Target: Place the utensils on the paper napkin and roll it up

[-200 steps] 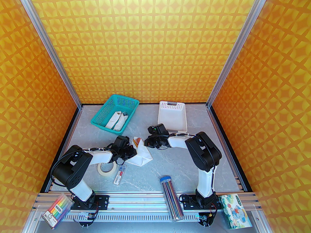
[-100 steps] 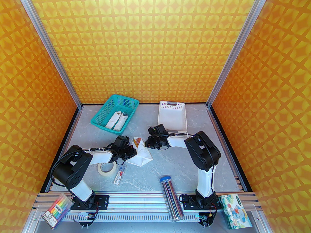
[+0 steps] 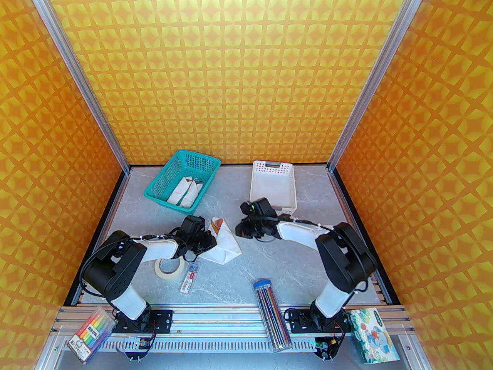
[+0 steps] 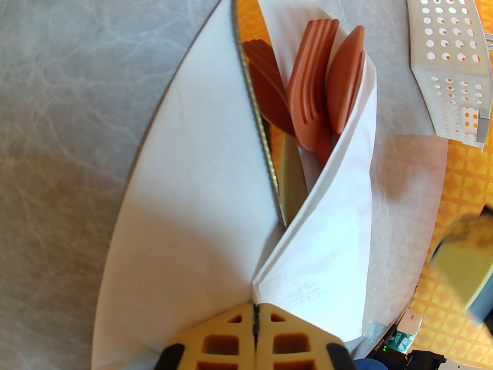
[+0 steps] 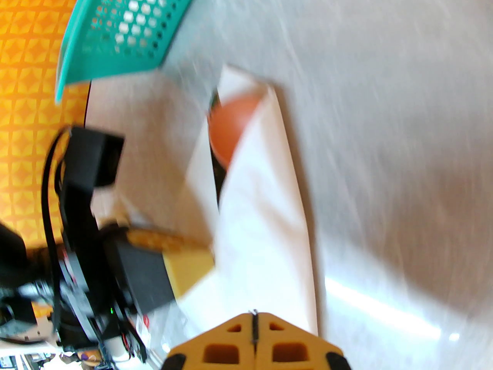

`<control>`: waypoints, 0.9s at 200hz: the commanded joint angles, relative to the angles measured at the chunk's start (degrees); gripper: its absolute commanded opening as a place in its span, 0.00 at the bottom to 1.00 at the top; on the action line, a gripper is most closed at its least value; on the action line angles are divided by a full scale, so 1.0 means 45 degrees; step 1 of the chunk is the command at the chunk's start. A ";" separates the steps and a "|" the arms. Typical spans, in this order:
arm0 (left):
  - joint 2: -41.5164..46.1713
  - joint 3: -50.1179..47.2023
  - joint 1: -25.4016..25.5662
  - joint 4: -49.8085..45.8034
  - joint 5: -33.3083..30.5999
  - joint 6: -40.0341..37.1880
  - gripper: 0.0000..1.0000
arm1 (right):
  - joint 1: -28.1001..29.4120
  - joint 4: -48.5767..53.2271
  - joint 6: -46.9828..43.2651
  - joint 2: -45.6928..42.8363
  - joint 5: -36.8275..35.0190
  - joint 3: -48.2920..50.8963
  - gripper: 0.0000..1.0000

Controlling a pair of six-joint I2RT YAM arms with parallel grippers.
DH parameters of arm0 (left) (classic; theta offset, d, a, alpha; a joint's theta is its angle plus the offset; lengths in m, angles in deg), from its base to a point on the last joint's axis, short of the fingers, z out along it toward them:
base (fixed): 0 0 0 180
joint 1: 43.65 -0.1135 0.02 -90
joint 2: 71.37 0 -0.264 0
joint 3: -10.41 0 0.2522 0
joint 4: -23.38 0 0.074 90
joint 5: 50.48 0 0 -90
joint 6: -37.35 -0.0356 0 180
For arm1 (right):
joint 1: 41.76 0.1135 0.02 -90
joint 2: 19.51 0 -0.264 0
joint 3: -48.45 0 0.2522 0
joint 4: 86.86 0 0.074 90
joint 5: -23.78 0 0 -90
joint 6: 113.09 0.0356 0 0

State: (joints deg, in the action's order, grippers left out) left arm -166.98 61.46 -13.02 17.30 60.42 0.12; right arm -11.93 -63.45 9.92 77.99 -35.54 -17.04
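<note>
Noted left claw [image 4: 254,312] clamped tight on near fold of napkin [image 4: 192,191] at table [image 4: 57,91] centre. Found utensils [image 4: 312,91] half wrapped inside, heads poking out the far end. Observed right claw [image 5: 254,318] closed, empty, just right of napkin. Recorded teal basket [image 3: 165,175], white tray [image 3: 271,185] beyond.

Pic is blurred. The paper napkin [image 5: 265,222] is seen folded on the grey marbled table [image 5: 385,91]. A reddish-brown spoon [image 5: 231,129] bowl is tucked in at the napkin's far open end, partly covered by a flap. The right gripper [image 5: 254,318] is seen at the napkin's near end, yellow fingers pressed together w/ no gap; contact w/ the paper can't be told. The left gripper [image 5: 188,260] is met at the napkin's left edge as pictured, black arm beyond it. A teal basket [image 5: 127,25] is set close by the napkin's far end.
</note>
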 commanded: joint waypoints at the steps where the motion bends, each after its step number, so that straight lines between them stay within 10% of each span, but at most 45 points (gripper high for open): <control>1: -0.0100 -0.0183 -0.0108 -0.1058 -0.0583 -0.0226 0.00 | 0.0273 -0.0104 0.0528 -0.0389 0.0485 0.0842 0.00; 180: -0.0157 -0.0106 -0.0097 -0.1115 -0.0583 -0.0316 0.00 | 0.0999 0.1067 0.0228 -0.1281 -0.0732 0.1655 0.01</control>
State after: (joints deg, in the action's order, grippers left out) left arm -166.98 61.46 -13.02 17.28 60.42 -0.10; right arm -7.69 -63.74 13.72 75.91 -35.89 -8.73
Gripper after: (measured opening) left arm 0.040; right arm 0.042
